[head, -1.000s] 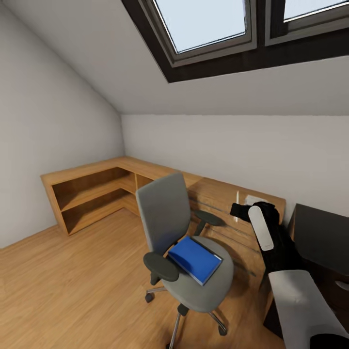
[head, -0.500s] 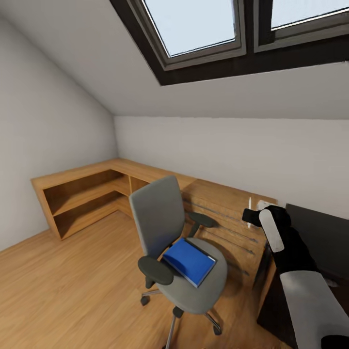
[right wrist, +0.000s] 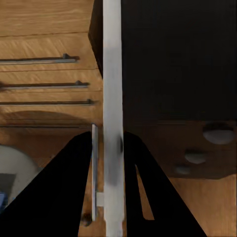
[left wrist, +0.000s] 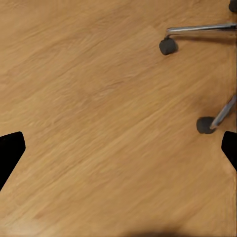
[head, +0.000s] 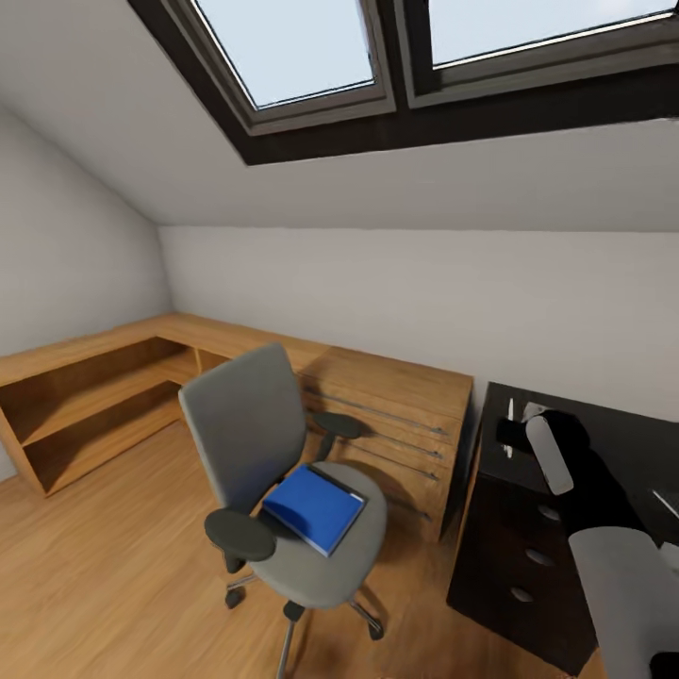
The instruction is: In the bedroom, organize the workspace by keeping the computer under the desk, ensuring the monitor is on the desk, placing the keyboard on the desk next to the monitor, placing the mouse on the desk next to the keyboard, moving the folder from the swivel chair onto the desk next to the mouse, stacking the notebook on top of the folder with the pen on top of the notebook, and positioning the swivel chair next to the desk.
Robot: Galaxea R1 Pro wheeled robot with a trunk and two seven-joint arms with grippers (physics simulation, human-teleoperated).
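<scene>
Right pincer [right wrist: 112, 143] clamped narrow on the pen [right wrist: 112, 74], white stick running lengthwise between the two dark fingers [right wrist: 74, 187]. In the head view, right pincer [head: 512, 432] seen above the near-left corner of the desk [head: 613, 424], pen [head: 510, 413] poking up at 12 o'clock from it. Glossy black desk top ahead and to the right of the grip in the right wrist view [right wrist: 173, 59]; round silver knobs [right wrist: 217, 132] of the drawer unit just past its edge, also seen at 6 o'clock of the pincer from the head [head: 539, 556]

Left pincer [left wrist: 118, 148] spread wide, nothing between the tips, hanging over bare wood floor [left wrist: 98, 98]; two casters [left wrist: 168, 46] and chrome legs of the swivel chair near one fingertip

Swivel chair [head: 245, 424] at 8 o'clock of the right pincer, well apart from the desk, back turned toward the left wall. Folder [head: 313, 507] flat on its seat, bright blue, skewed to the seat edge. Low wood cabinet [head: 396, 415] between chair and desk, against the far wall, a narrow gap from the desk's side. Skylight [head: 283, 47] at 12 o'clock
</scene>
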